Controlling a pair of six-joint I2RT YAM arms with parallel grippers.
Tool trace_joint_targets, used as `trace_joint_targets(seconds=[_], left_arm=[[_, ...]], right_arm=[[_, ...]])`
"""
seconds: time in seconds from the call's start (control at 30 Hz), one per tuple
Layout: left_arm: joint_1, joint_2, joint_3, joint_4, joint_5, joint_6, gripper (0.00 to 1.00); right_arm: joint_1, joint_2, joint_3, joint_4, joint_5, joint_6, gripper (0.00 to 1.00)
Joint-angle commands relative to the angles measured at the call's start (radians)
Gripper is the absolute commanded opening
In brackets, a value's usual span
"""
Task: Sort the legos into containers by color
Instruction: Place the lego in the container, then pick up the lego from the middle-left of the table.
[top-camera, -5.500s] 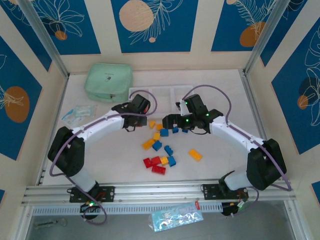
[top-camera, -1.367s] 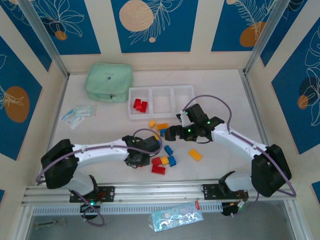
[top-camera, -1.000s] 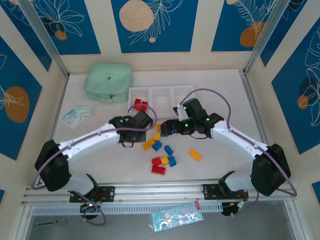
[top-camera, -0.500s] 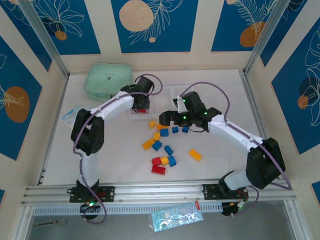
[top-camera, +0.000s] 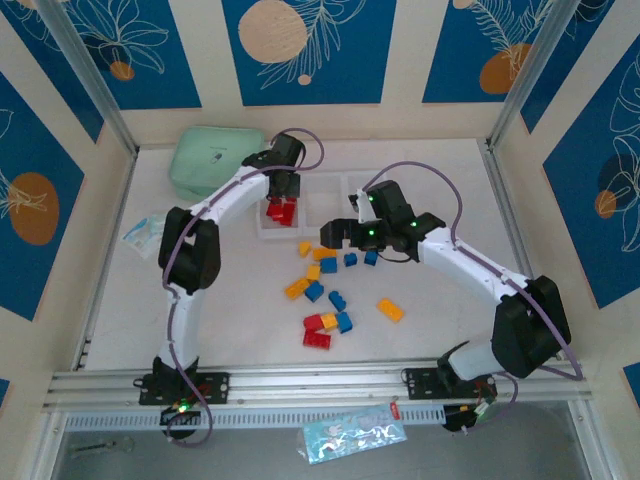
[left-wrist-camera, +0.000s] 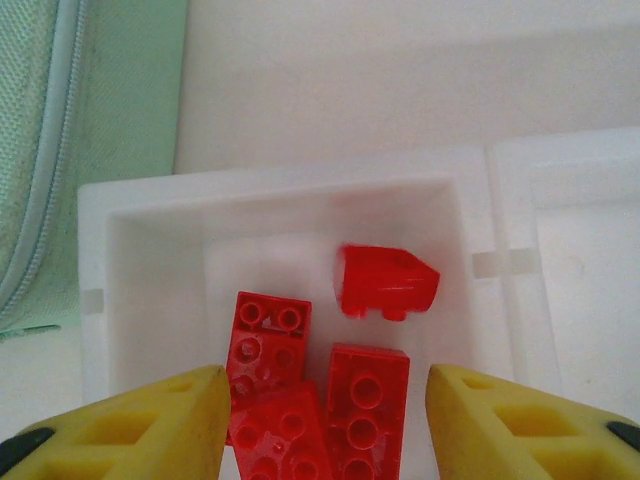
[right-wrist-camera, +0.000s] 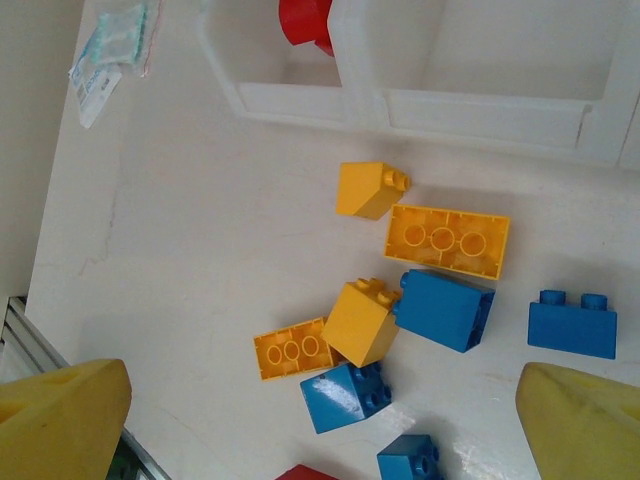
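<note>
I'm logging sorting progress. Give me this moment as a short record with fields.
left gripper: above the left bin, jaws apart, holding nothing
right gripper: above yellow bricks and blue bricks on the table, jaws wide open, empty
left bin contents: four red bricks, one tilted
unsorted on table: yellow, blue, a few loose red ones
off-task item: green pouch left of the bins

The left arm (top-camera: 232, 195) and right arm (top-camera: 465, 265) share one build: white link shells between black joint housings, on black bases (top-camera: 180, 385). A purple cable (top-camera: 420, 172) runs along each arm. Green indicator lights (top-camera: 369, 231) show on the right wrist. The left gripper (left-wrist-camera: 322, 410) and right gripper (right-wrist-camera: 320, 415) carry yellow moulded fingers (left-wrist-camera: 140, 425) with recessed pockets.
</note>
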Motion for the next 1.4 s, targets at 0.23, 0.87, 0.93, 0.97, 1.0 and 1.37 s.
trace_joint_targets(seconds=[0.23, 0.87, 0.93, 0.97, 1.0, 1.37], left_arm=[[-0.033, -0.385, -0.354, 0.049, 0.214, -0.036, 0.56], [-0.404, -0.865, -1.026, 0.097, 0.411, -0.214, 0.64], [-0.434, -0.878, -1.065, 0.128, 0.409, -0.203, 0.66], [-0.45, -0.88, -1.076, 0.142, 0.403, -0.189, 0.67], [-0.468, -0.879, -1.09, 0.167, 0.395, -0.176, 0.68], [-0.579, -0.686, -1.056, 0.252, 0.286, -0.028, 0.75]], right_arm=[[0.007, -0.075, -0.009, -0.119, -0.016, -0.045, 0.99], [0.041, -0.198, -0.182, -0.245, -0.074, 0.013, 0.99], [0.039, -0.2, -0.195, -0.233, -0.069, 0.022, 0.99], [0.037, -0.201, -0.2, -0.227, -0.073, 0.027, 0.99], [0.035, -0.205, -0.203, -0.221, -0.078, 0.031, 0.99], [0.026, -0.248, -0.203, -0.226, -0.054, 0.038, 0.99]])
